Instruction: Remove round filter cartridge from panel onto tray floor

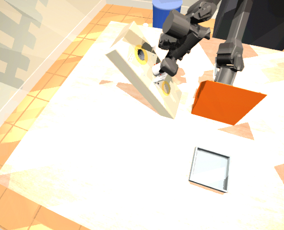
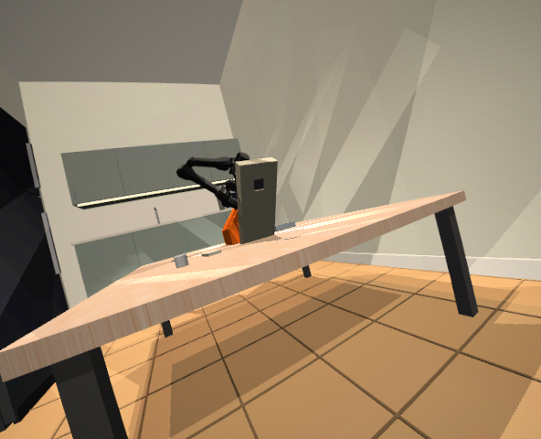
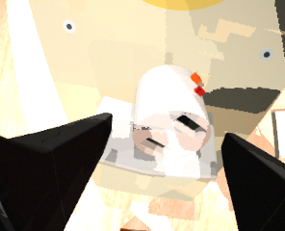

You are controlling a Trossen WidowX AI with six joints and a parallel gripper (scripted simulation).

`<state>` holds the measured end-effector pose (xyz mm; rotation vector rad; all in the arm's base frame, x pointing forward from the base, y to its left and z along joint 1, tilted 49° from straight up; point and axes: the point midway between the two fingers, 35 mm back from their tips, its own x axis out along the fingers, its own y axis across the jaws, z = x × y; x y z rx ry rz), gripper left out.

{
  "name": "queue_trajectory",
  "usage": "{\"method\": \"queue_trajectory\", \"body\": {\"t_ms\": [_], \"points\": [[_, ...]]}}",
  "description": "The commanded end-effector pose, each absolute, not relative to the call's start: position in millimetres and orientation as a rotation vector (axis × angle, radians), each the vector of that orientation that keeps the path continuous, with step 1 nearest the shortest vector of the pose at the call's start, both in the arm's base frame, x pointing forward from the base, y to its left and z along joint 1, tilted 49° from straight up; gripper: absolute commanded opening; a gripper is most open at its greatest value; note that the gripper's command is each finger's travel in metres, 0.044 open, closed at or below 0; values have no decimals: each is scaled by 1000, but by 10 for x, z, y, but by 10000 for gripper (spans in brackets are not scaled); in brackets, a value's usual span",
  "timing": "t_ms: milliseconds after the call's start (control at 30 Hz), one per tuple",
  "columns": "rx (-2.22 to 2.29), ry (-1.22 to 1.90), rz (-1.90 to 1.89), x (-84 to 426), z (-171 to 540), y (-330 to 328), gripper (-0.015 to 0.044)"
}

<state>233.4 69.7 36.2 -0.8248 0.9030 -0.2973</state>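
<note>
The white round cartridge [image 3: 164,96] [image 1: 156,70] sticks out of the service panel [image 3: 114,58] [image 1: 127,71] [image 2: 257,212]. Its face, with two dark slots, points towards the wrist camera, and orange and red marks show on its side. A pale grey ledge [image 3: 205,166] lies below it. My gripper [image 3: 168,131] is open, with one black finger to each side of the cartridge and visible gaps between. Contact cannot be seen; in the top view the fingertips are hidden. The square tray [image 1: 192,164] stands apart on the table, with nothing seen in it.
A large orange slab [image 1: 226,102] [image 2: 231,230] stands between the panel and the arm's base side. The panel bears an upper yellow ring [image 1: 146,58] and a lower one near the ledge. A small grey cylinder [image 2: 181,261] stands on the table behind the panel.
</note>
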Motion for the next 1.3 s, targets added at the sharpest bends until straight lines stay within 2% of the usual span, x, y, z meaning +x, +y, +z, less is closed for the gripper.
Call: {"method": "queue_trajectory", "body": {"t_ms": [0,367,433,733,967,1267], "points": [[-837,910,-298,2360,303,636,305],[-840,906,-302,2430,250,554,305],[-828,901,-301,2433,276,582,252],[-828,901,-301,2433,276,582,192],[-828,901,-301,2474,322,644,8],[-825,907,-294,2492,452,836,0]]}}
